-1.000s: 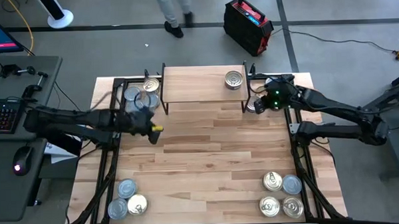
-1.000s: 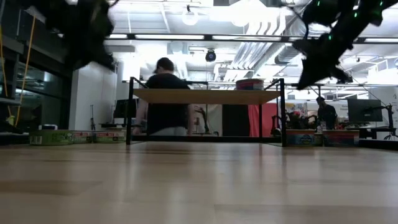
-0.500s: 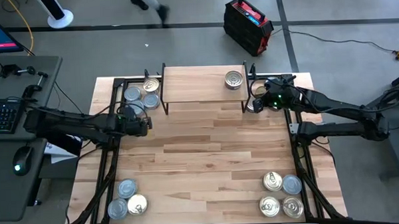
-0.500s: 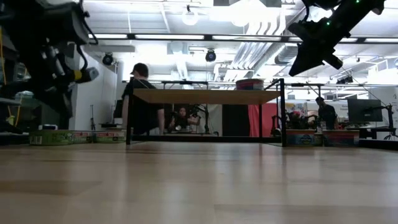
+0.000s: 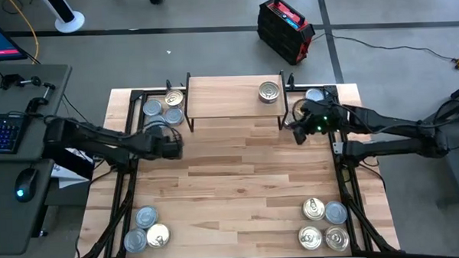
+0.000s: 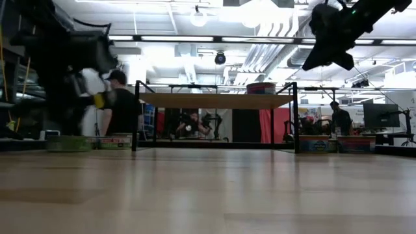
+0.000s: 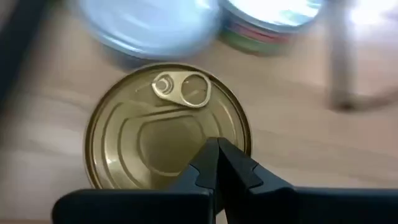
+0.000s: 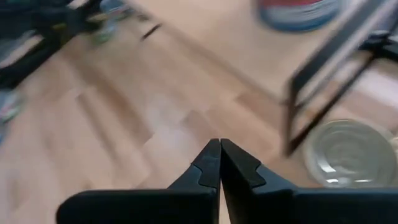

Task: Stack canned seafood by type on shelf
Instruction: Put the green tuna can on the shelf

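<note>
The shelf [image 5: 232, 96] stands at the table's far middle and bears one tin [image 5: 269, 91]. Four tins sit on the table left of it: three silver [image 5: 152, 109] and a gold pull-tab one [image 7: 168, 130]. My left gripper [image 5: 174, 148] is shut, just on the near side of that group. In the left wrist view its tips [image 7: 217, 148] show over the gold lid's near part. My right gripper [image 5: 298, 133] is shut in the air off the shelf's right near leg. A silver tin [image 8: 351, 152] lies on the table beside that leg.
Three tins [image 5: 145, 228] lie at the table's near left corner and several [image 5: 325, 224] at the near right. Another tin [image 5: 314, 95] sits right of the shelf. Black frame rails [image 5: 128, 178] run along both table sides. A person stands behind the table [image 6: 120, 104].
My left gripper has sunk toward the table near the tins left of the shelf and has rolled about its own axis; it stays shut. My right gripper has swung a little from the shelf's right end toward the table's near edge and middle, still shut.
</note>
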Robot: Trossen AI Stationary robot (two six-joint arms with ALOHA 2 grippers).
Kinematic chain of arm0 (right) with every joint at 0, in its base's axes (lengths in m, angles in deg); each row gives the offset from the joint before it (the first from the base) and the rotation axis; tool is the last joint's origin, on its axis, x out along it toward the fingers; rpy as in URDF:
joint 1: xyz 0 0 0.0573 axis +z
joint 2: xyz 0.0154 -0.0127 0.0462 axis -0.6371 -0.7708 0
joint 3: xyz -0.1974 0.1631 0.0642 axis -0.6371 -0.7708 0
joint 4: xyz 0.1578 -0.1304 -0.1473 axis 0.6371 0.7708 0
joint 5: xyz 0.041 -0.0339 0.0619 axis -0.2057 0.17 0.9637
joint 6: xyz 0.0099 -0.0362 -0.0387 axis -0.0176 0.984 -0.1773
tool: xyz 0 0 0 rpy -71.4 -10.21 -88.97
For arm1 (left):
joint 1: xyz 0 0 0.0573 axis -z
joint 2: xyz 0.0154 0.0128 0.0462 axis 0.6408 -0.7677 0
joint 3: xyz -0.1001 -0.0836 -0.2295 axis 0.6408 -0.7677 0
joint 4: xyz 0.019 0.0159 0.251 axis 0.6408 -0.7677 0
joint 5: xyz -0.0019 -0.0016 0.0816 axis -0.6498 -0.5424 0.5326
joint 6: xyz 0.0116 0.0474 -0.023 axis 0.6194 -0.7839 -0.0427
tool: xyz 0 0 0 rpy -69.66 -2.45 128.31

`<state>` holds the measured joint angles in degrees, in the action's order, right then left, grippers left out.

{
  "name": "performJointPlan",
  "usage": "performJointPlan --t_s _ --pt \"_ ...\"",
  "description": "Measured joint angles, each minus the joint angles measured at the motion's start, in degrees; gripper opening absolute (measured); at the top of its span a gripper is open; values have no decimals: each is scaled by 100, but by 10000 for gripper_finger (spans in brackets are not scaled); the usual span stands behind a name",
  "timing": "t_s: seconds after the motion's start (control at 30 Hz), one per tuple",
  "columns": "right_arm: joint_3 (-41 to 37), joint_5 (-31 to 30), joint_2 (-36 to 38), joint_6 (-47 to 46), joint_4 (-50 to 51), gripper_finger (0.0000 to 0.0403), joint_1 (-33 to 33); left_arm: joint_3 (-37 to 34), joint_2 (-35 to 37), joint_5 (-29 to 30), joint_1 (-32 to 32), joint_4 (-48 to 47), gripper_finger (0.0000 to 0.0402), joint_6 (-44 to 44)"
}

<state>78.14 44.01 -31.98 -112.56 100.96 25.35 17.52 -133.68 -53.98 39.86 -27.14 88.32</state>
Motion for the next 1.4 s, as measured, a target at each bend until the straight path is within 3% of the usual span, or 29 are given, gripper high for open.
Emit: performJointPlan --t_s 0.1,0.23,0.4,0.53,0.67,0.77,0.87,1.0,1.1,1.23,1.4 --pt "0 237 148 -8 10 0 467 313 -333 -381 337 742 0 -133" --pt "-5 272 169 -136 -25 0 1234 982 -961 -731 700 1550 0 -1058" --pt "-37 111 -306 -196 -458 0 2121 2162 -2188 -1101 1124 2124 0 -2135" --pt "-39 -16 -1041 -144 -1268 0 2631 3144 -2816 -1706 1127 2134 0 -3828" --pt "-39 36 -1930 -2 -2014 0 2969 3635 -2484 -2002 1102 2054 0 -5905" --pt "-30 216 -2585 -117 -2280 0 3075 3317 -1898 -2239 1104 2058 0 -6849" --pt "250 470 -3246 -154 -2375 0 3080 2501 -1196 -2490 1128 2301 0 -7394" --pt "960 430 -4199 92 -2044 0 3058 931 -530 -3111 1059 3938 0 -8101" --pt "1622 385 -4936 764 -1713 0 2992 134 -336 -3159 888 5054 0 -8595" --pt "2411 308 -5836 1619 -1378 0 2841 -280 -366 -3193 733 5587 0 -9597" --pt "3203 300 -6550 1485 -794 0 2490 -328 -566 -3227 674 5690 0 -10455"
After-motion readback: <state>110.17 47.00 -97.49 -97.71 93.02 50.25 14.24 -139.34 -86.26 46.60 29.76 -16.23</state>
